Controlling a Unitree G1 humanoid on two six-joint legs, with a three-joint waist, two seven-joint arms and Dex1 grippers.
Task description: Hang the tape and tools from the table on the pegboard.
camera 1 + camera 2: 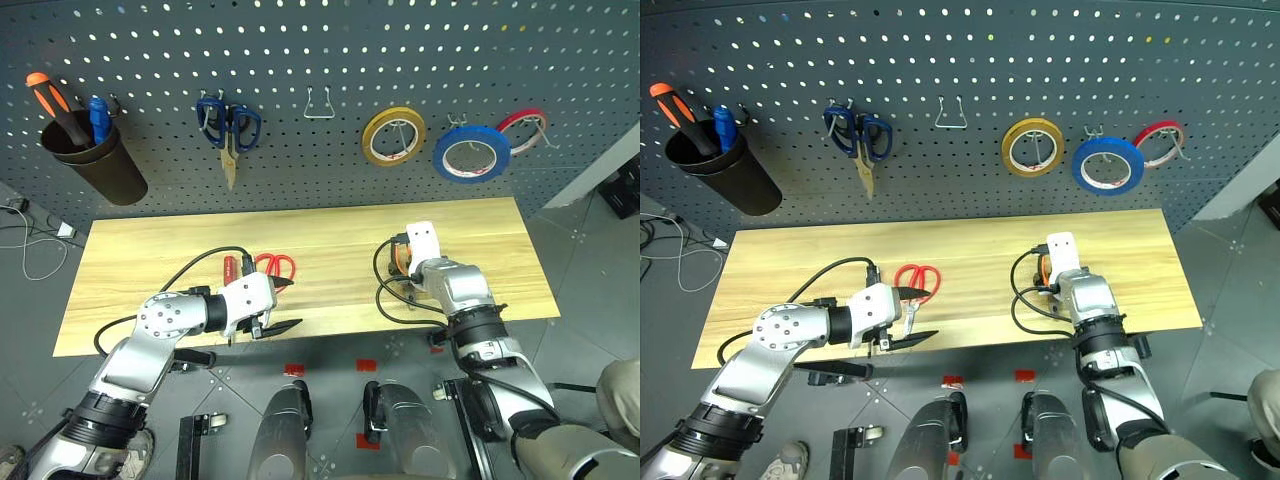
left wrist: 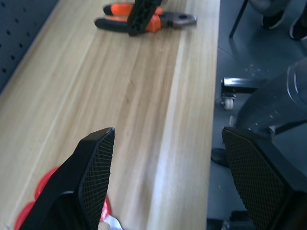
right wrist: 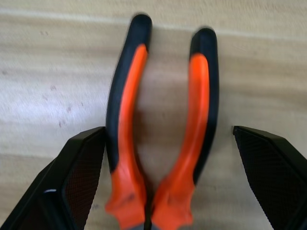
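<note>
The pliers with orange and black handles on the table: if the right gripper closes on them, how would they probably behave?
The pliers lie flat on the table, so they probably will not roll. Their two handles stand apart, so a squeeze by the open right gripper may push them together first. The metal head suggests they are stiff and rather heavy at that end.

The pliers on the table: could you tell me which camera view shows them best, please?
The right wrist view: the pliers lie between the open right gripper fingers, both handles plain. The left wrist view shows them whole but far off, partly crossed. In the eye views the right arm hides most of them.
</note>
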